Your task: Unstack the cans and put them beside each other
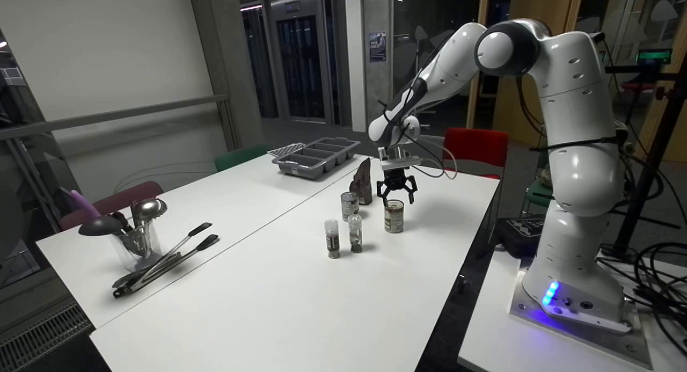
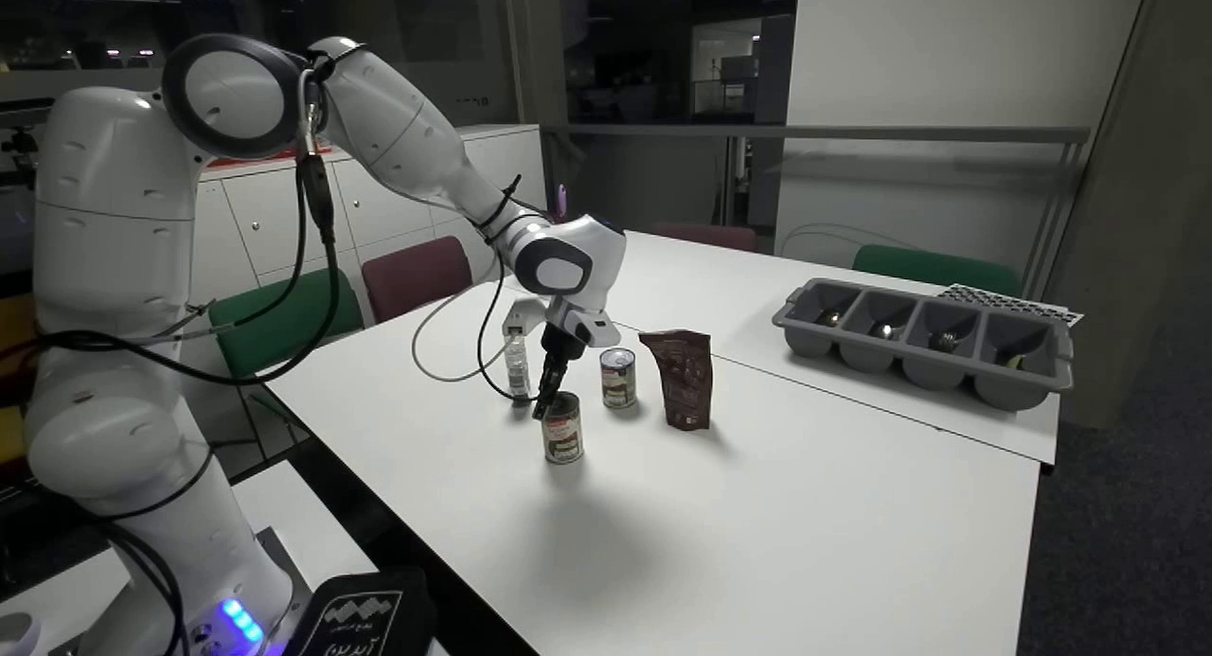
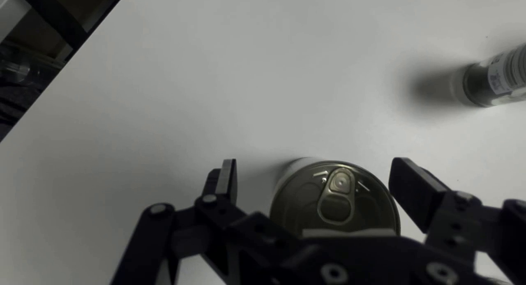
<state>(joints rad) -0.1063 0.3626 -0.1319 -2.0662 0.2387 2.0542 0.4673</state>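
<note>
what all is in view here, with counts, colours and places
cans: 2, silver-lidded with patterned labels, standing apart on the table
small bottles: 2, clear to whitish, near the cans
pouch: 1, dark brown, near one can
cutlery tray: 1, grey, across the table seam from the cans
cutlery: several, mostly silver, in the tray
perforated sheet: 1, pale, beside the tray
utensil holder: 1, clear, tray's side of the seam
utensils: several, black and silver, in the holder
tongs: at least one pair, silver and black, by the holder
table: 1, white, under all these
chairs: several, red, green and maroon, around the table
case: 1, black, past the table edge
gripper: 1, black, open, at one can's top
arm: 1, white, mounted beside the table
</note>
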